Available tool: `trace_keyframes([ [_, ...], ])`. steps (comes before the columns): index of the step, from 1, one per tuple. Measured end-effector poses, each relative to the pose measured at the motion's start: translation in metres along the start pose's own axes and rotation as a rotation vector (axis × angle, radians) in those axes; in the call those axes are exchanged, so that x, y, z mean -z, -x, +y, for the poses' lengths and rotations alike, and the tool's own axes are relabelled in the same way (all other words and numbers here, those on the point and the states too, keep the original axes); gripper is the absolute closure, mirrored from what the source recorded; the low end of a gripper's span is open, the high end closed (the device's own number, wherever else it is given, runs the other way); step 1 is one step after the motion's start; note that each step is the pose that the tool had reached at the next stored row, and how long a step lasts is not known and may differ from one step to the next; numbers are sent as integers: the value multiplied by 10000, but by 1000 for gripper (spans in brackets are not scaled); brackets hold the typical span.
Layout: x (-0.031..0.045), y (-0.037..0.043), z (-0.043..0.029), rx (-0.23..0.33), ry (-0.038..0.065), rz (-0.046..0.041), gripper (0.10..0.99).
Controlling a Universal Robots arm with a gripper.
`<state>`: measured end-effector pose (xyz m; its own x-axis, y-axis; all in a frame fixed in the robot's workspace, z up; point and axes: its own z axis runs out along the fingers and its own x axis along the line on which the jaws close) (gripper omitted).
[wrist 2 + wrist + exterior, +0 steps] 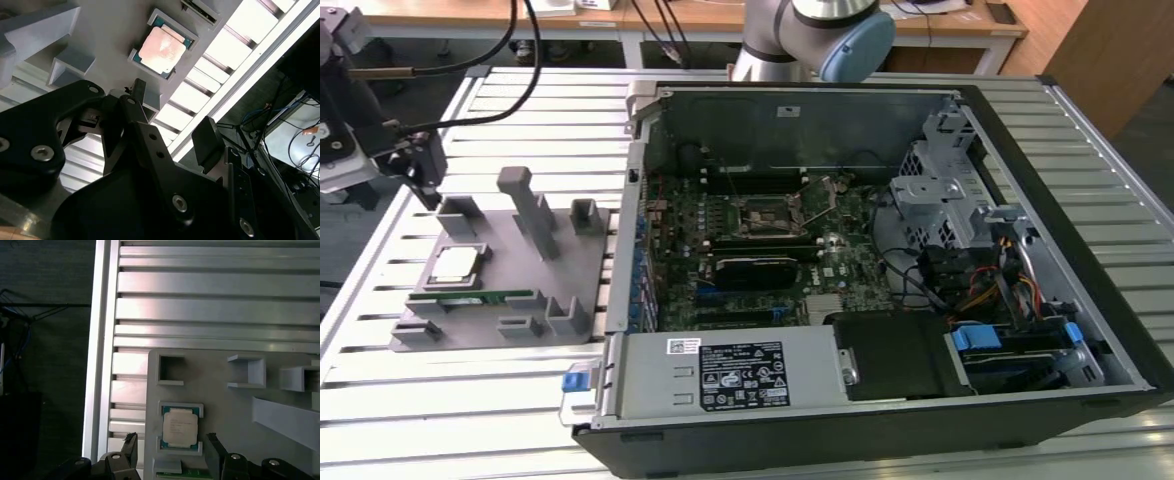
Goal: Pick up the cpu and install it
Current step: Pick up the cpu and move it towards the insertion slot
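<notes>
My end effector (170, 440) hangs wide and empty near the cpu (179, 426), which is nested in a gray tray (220, 405) by the desk's (215, 310) edge. I judge it light, stiff and fragile underneath, so I'd grip its thin opposite edges.

The cpu (458, 265) lies in a fixture (496, 238) beside the computer case (881, 432).

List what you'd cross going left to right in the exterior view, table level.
Black robot gripper → silvery square cpu seated in its grey plastic fixture → green motherboard inside the open black computer case → silver metal drive cage.
</notes>
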<state>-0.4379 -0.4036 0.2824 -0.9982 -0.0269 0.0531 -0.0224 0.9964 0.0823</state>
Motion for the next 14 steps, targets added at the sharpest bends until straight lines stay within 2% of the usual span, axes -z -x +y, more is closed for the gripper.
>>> trace_keyframes([
  [14, -137, 7, -30, 97, 5, 8, 439],
])
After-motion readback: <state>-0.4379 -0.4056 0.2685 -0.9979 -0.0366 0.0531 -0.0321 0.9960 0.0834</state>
